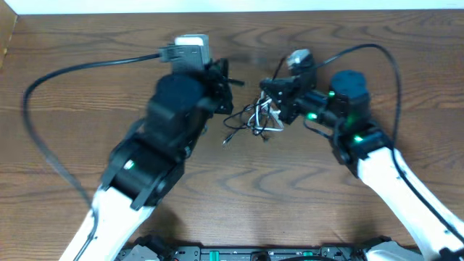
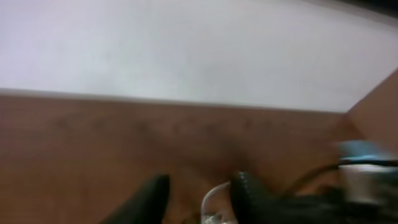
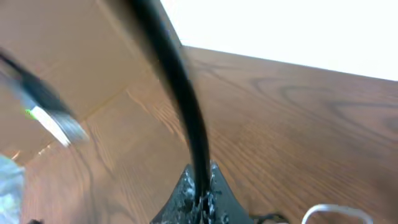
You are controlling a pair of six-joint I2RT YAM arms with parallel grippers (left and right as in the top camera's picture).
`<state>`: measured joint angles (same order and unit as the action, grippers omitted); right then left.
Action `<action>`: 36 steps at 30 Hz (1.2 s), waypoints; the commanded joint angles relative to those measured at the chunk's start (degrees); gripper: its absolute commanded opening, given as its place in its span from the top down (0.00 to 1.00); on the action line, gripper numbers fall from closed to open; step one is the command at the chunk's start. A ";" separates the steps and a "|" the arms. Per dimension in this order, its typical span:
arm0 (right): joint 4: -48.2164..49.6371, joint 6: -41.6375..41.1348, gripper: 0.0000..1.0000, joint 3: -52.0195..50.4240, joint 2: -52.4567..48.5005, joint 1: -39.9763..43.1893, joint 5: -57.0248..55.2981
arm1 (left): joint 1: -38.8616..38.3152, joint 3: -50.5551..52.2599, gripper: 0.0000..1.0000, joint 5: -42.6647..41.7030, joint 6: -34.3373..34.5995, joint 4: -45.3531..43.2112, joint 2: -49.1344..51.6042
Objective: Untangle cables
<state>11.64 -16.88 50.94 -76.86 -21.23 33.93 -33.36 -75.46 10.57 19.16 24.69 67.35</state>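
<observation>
Bunched cables at middle of table; left arm at left, right arm at right, both close.

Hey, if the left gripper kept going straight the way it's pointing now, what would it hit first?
Probably the white cable: its loop shows right between the open fingers of the left gripper, just ahead. The blur leaves the depth uncertain.

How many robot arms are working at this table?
2: the left arm reaches in from the lower left, the right arm from the lower right, both meeting at the tangled cables mid-table. No others in view.
</observation>
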 commanded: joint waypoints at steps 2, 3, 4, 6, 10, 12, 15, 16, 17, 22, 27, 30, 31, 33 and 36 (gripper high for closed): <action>-3.52 -9.18 0.99 0.39 1.33 3.10 1.27 | 0.37 -0.31 0.37 -2.19 -0.02 2.82 4.76; -4.50 -10.88 0.99 0.39 1.31 3.91 1.79 | 0.37 -0.31 0.33 -5.84 -0.94 3.50 6.25; -5.40 -12.04 0.99 0.39 1.20 4.59 2.32 | 0.37 -0.31 0.30 -8.94 -2.16 3.72 7.19; -6.99 -13.81 0.99 0.37 1.16 5.86 3.39 | 0.37 -0.31 0.23 -17.77 -6.88 4.17 9.42; -8.28 -18.51 0.99 0.37 1.16 8.04 5.97 | 0.37 -0.31 0.16 -24.48 -10.08 7.63 13.99; -9.01 -19.58 0.99 0.37 1.16 8.92 7.04 | 0.35 -0.31 0.12 -27.04 -12.87 9.62 16.26; -11.78 -19.45 0.99 0.37 1.16 9.97 6.84 | 0.37 -0.31 0.07 -30.47 -16.17 11.96 18.75; -13.16 -19.23 0.99 0.37 1.14 10.38 6.56 | 0.50 -0.31 0.05 -30.38 -16.17 12.41 19.41; -14.62 -19.02 0.99 0.37 1.09 10.80 6.25 | 0.74 -0.31 0.02 -30.25 -16.13 12.61 19.96; -23.50 -15.28 0.99 0.37 1.09 11.82 2.01 | 3.87 -0.31 0.02 -26.05 -10.62 12.52 21.07; -32.11 -13.22 0.99 0.33 1.09 11.82 -4.92 | 6.73 -0.31 0.11 -26.40 -8.07 12.79 21.00; -35.30 -12.96 0.99 0.24 0.76 11.82 -8.17 | 7.74 -0.31 0.12 -26.34 -7.10 12.81 21.00; -36.02 -12.68 0.99 0.13 0.55 11.80 -8.09 | 8.15 -0.31 0.11 -26.10 -5.97 12.81 21.00; -37.66 -12.68 0.99 -0.11 0.33 11.76 -8.09 | 9.16 -0.31 0.11 -24.72 -2.89 12.81 21.00; -40.63 -12.63 0.99 -0.20 0.09 11.78 -8.46 | 9.81 -0.31 0.11 -27.93 -1.62 12.81 21.00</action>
<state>-27.46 -30.70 50.92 -76.16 -9.61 27.22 -24.38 -75.44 -15.77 14.61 37.28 88.58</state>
